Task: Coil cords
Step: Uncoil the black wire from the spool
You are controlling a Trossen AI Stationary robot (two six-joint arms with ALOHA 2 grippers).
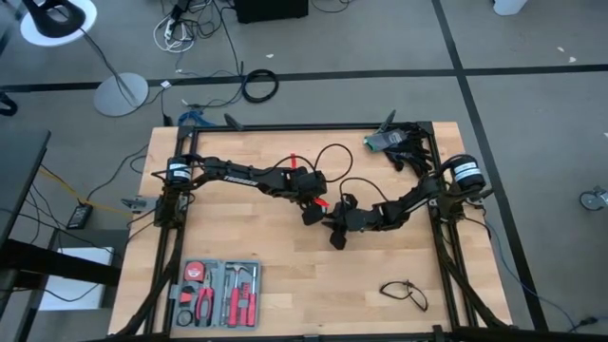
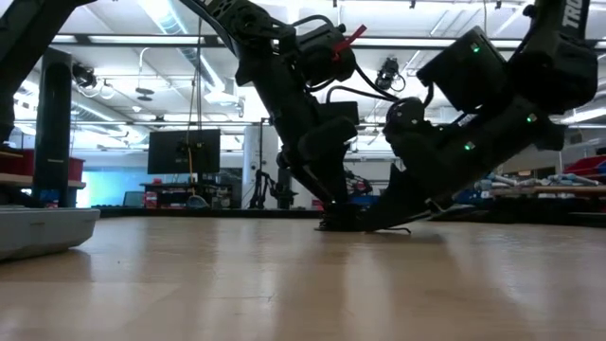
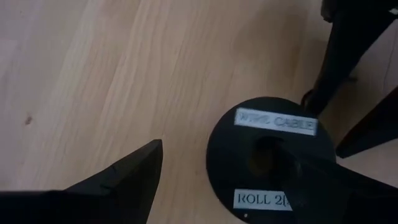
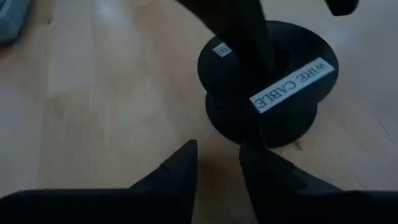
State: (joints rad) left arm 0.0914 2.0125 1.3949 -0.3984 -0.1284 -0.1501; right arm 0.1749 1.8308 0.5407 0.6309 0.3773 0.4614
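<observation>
A black spool (image 4: 264,81) labelled WIRE CABLE stands upright on its lower flange at the table's middle (image 1: 311,217). My left gripper (image 3: 217,180) is open over it, one finger down the spool's centre hole and the other beside the spool, apart from it. My right gripper (image 4: 217,158) is open, low at the spool's foot on the table's right side, with bare wood between its fingertips. A thin black strand (image 2: 398,230) lies on the table under it. A pair of black-framed glasses (image 1: 404,293) lies near the front right. My left gripper has one finger (image 3: 311,177) inside the spool's centre hole (image 3: 264,155), entering from above at a slant. The other finger (image 3: 124,180) stands outside, clear of the flange. My right gripper's fingertips (image 4: 252,155) stand close to the spool's lower flange (image 4: 249,134); whether they touch it I cannot tell.
A grey tray of red-handled tools (image 1: 217,293) sits at the front left. A teal object (image 1: 380,142) lies at the far right corner. On the floor beyond the table are a thick black cable ring (image 1: 258,85) and a pale wire bundle (image 1: 176,33).
</observation>
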